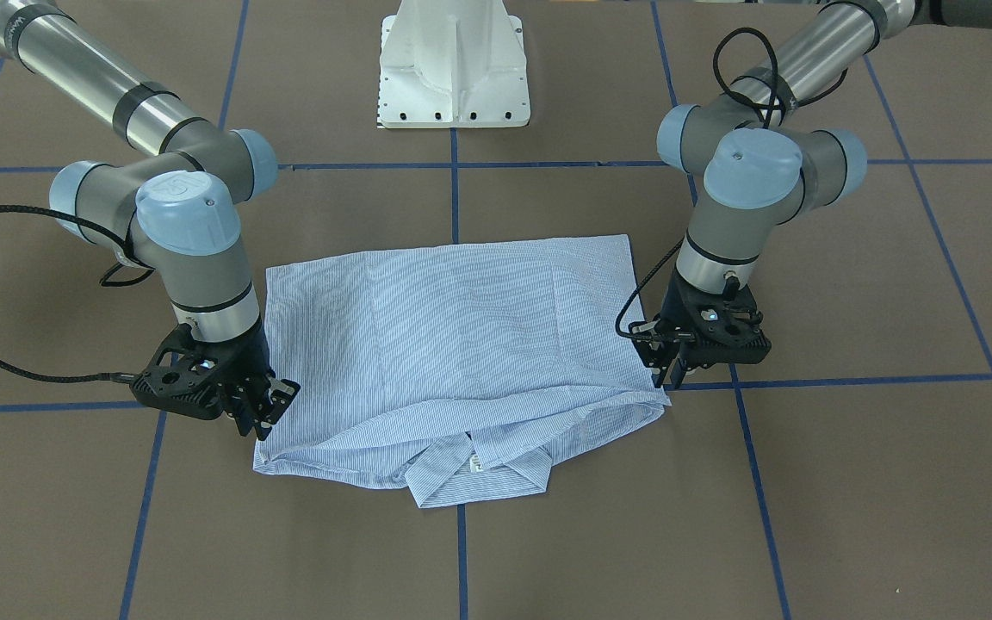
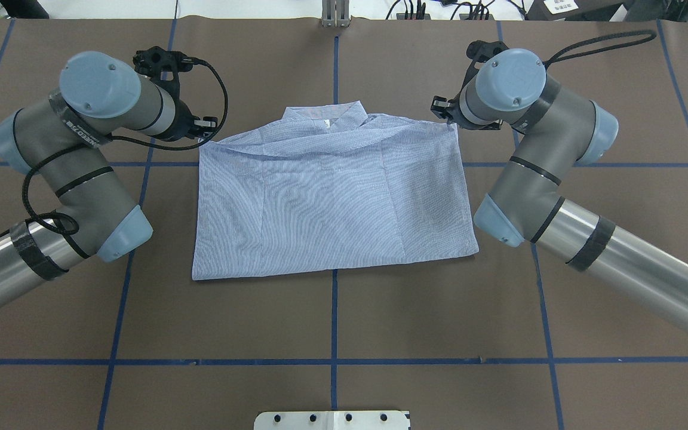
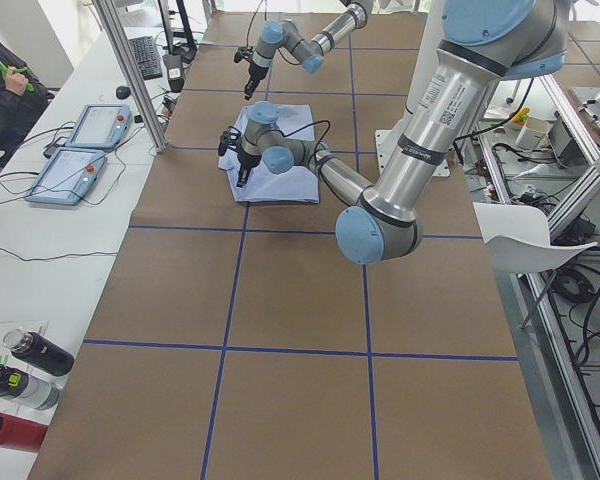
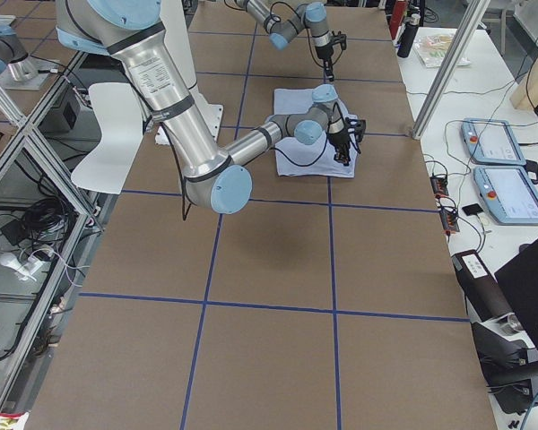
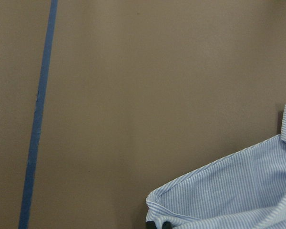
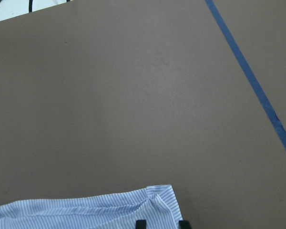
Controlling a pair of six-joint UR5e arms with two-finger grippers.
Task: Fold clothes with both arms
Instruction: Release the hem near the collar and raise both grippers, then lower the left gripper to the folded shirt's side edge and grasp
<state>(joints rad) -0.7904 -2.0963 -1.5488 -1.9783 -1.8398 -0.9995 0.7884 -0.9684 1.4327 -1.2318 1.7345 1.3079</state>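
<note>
One brown table [image 2: 332, 310] carries it all. Left arm [image 2: 69, 179] and right arm [image 2: 535, 173] reach out symmetrically, likely so that both shoulder corners can move as one. Between them the shirt [image 2: 332, 203] lies flat at mid-table, already folded to a rectangle. Left gripper [image 1: 664, 377] has its fingers nearly together, hovering above its corner; right gripper [image 1: 270, 412] stands with fingers about as close, hovering above the other. Collar [image 1: 470, 478] and label [image 1: 477, 465] sit at the far edge, away from the robot.
</note>
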